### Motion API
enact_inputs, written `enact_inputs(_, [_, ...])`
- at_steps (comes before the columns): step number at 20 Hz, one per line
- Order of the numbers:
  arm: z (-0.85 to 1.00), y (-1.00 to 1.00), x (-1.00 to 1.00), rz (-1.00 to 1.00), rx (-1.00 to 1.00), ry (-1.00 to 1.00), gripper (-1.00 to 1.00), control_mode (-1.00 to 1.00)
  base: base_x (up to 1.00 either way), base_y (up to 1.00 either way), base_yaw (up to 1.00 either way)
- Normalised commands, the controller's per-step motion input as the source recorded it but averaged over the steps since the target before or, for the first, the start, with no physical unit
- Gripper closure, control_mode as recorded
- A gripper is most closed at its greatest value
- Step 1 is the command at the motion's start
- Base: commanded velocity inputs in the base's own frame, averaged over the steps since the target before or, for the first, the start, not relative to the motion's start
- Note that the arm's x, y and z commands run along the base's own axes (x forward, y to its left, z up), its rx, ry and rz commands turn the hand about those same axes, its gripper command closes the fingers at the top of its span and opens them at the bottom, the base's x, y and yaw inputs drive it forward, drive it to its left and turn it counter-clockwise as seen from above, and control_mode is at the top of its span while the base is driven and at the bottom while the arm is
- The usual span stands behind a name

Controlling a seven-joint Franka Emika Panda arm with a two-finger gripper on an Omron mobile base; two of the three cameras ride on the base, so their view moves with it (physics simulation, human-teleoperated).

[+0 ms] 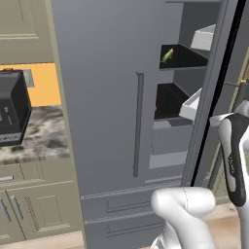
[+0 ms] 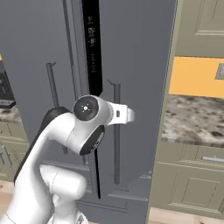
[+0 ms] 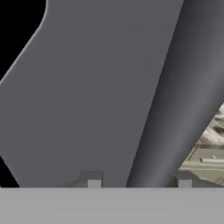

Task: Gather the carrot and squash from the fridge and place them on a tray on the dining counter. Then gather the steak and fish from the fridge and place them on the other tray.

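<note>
Tall grey fridge (image 1: 104,97) stands with its right door swung ajar, and the jaws (image 3: 139,183) sit parted right against a grey door panel, gripping nothing. Inside, a small yellow-green squash (image 1: 167,56) rests on an upper shelf.

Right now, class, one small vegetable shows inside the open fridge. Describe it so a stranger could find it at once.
Start at the tall grey fridge, whose right door stands ajar. In the gap are dark shelf compartments stacked one above another. In the upper dark compartment lies a small yellow-green vegetable, tilted; it is the one bright thing among grey walls and white bins.
</note>
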Motion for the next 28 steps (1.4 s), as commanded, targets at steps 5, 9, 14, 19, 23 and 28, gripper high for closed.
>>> enact_inputs(5, [0.25,0.05,-0.98,0.00,-0.14,-0.17,-1.00,-1.00,0.00,0.00,0.00])
enact_inputs(9, [0.62,0.43,-0.86,-0.01,-0.14,-0.15,-1.00,-1.00,0.00,0.00,0.00])
enact_inputs(14, [0.50,0.89,-0.40,-0.04,-0.19,-0.09,-1.00,-1.00,0.00,0.00,0.00])
enact_inputs(19, [0.17,1.00,-0.05,-0.03,-0.23,-0.03,-1.00,-1.00,0.00,0.00,0.00])
enact_inputs(23, [-0.02,0.81,0.39,-0.12,-0.24,0.07,-1.00,-1.00,0.00,0.00,0.00])
enact_inputs(28, [-0.11,0.46,0.80,-0.06,-0.17,0.13,-1.00,-1.00,0.00,0.00,0.00])
